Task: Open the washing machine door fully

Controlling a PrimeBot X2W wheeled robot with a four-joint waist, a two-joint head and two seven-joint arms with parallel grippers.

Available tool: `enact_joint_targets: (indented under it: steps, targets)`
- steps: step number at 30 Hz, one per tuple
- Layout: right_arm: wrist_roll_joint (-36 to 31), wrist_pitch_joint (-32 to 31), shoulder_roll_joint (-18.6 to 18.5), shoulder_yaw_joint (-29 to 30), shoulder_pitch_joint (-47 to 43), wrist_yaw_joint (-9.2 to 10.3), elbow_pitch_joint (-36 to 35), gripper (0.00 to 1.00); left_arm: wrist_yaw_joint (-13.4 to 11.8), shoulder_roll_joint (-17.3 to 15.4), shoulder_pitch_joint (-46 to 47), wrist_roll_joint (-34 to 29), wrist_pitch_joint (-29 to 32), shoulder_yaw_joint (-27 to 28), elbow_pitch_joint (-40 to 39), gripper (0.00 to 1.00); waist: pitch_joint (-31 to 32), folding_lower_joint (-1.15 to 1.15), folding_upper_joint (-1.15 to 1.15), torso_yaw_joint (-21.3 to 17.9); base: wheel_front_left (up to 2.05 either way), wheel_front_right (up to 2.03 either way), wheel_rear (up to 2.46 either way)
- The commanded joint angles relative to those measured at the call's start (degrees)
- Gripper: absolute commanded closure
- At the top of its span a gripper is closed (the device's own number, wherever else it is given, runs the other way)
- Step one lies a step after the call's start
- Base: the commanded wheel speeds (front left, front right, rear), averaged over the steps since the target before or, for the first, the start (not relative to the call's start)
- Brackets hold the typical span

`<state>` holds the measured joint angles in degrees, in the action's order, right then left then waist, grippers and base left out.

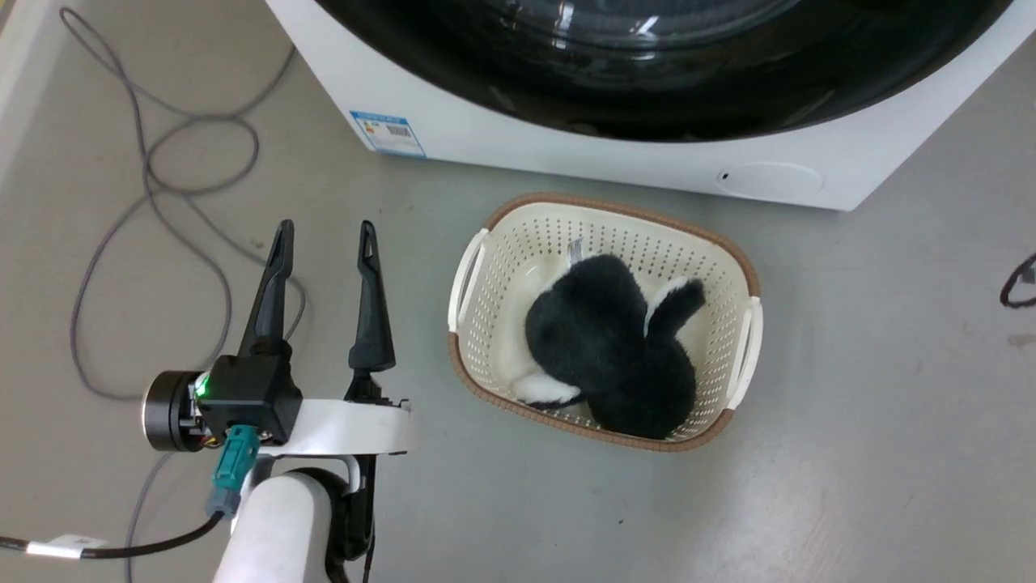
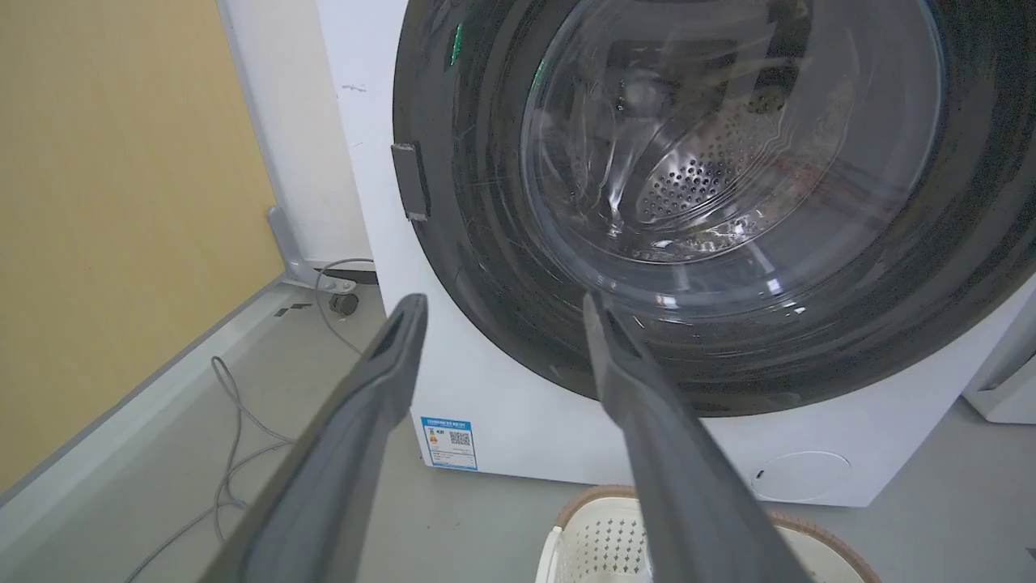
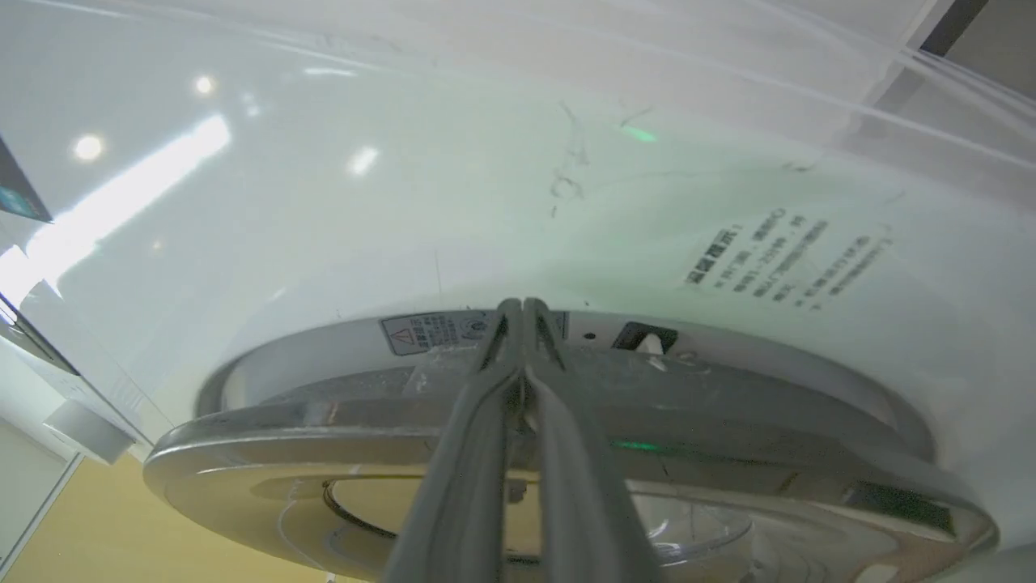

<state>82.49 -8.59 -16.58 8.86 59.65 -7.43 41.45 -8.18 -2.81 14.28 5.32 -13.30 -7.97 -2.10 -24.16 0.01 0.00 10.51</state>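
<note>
Black door (image 2: 890, 340): not wide yet.
R gripper (image 3: 522, 308): pinched shut at shiny rim (image 3: 728, 453), may slip.
L gripper (image 1: 325, 231): spread, empty.

Head cam down, L wrist forward, both share washing machine (image 1: 566, 158), basket (image 1: 639, 243); R wrist close-up.

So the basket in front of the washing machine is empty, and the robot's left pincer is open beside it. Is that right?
Not empty: the head view shows a black-and-white furry thing lying in the basket. The rest holds: it stands before the washing machine, with the left pincer open beside it.
</note>
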Motion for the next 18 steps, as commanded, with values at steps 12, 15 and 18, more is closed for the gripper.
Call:
enact_joint_targets:
  steps: [12,15,18]
  targets:
    - [5.5,-6.9,-2.1,-4.1,5.2,-0.06,4.1,1.00,-1.2,-0.1,2.4,1.2,-1.7,-1.1,0.1,0.00,-2.3,-0.01,0.00,1.3,0.00,0.00,0.00]
    - [5.8,-9.5,-2.1,-5.0,3.9,-0.06,2.7,1.00,-1.2,-0.1,2.2,1.1,-1.7,-1.1,0.2,0.00,-1.8,-0.01,0.00,1.2,0.00,0.00,0.00]
    - [6.1,-12.3,-2.1,-6.0,2.1,-0.06,1.4,1.00,-1.1,-0.1,1.8,0.9,-1.7,-0.9,0.5,0.00,-1.0,-0.01,0.00,0.9,0.00,0.00,0.00]
